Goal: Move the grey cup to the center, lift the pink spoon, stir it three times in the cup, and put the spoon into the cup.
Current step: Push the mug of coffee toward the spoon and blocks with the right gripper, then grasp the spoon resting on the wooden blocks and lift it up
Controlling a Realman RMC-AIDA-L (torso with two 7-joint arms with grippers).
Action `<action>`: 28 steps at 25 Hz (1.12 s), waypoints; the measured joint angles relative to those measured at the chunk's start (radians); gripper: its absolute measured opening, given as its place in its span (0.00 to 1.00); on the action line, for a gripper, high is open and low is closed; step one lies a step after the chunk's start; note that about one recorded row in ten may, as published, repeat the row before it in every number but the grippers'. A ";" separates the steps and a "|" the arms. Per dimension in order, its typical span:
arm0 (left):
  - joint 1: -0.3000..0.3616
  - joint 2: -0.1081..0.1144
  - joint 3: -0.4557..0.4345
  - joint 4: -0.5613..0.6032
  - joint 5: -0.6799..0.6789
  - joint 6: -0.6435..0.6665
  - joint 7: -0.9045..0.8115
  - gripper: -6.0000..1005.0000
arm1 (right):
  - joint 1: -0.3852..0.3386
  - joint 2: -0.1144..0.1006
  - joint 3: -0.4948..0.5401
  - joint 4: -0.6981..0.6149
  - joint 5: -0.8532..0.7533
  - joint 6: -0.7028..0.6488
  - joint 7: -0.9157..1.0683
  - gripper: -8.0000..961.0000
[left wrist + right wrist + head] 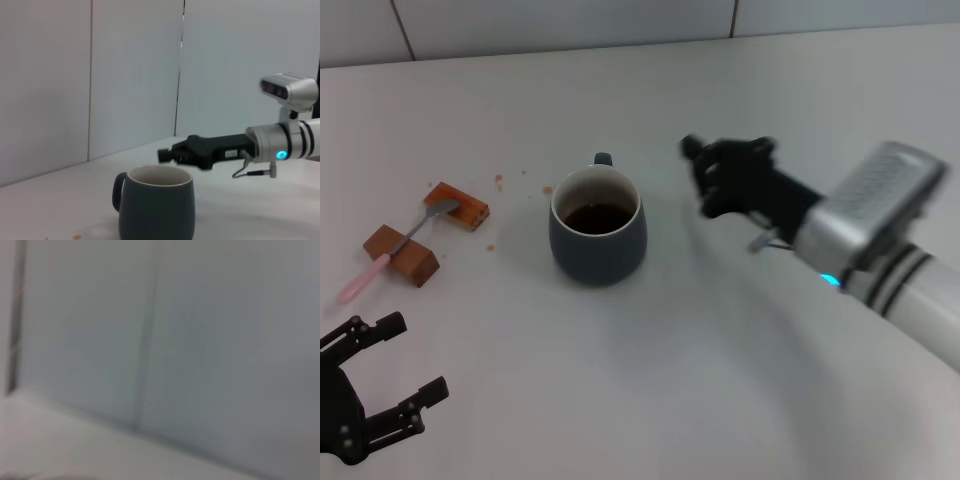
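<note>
**Left fingers spread at near edge; right gripper raised beside cup**

Fingers: the left gripper (pixel 395 372) sits at the near left corner of the white table (pixel 650 380), its two black fingers spread wide apart, gripping nothing. It lies low, just above the surface, pointed toward the middle of the table.

Right gripper (pixel 705 180): black, held out above the table on the far right side of the grey cup (pixel 597 238), near it but apart. The head view is smeared there, but its fingers are nearly shut. The silver forearm runs back to the right edge, with a blue light lit at the wrist. The left wrist view shows this gripper (pixel 167 155) level, hanging in air beyond the cup (pixel 156 204).

Grey cup: upright near the table's centre, handle turned to the far side, dark liquid in its white interior.

Pink spoon (pixel 392 250): left of the cup, well apart, bridged across two brown blocks (pixel 400 254), metal bowl on the farther block, pink handle tip overhanging toward the near left.

A small pale label on the right gripper body is unreadable.

Right wrist view: only a blurred wall panel.
</note>
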 joint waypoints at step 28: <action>-0.014 -0.002 0.006 -0.004 0.006 -0.008 -0.002 0.84 | -0.350 -0.002 -0.135 -0.553 -0.520 -0.661 0.473 0.29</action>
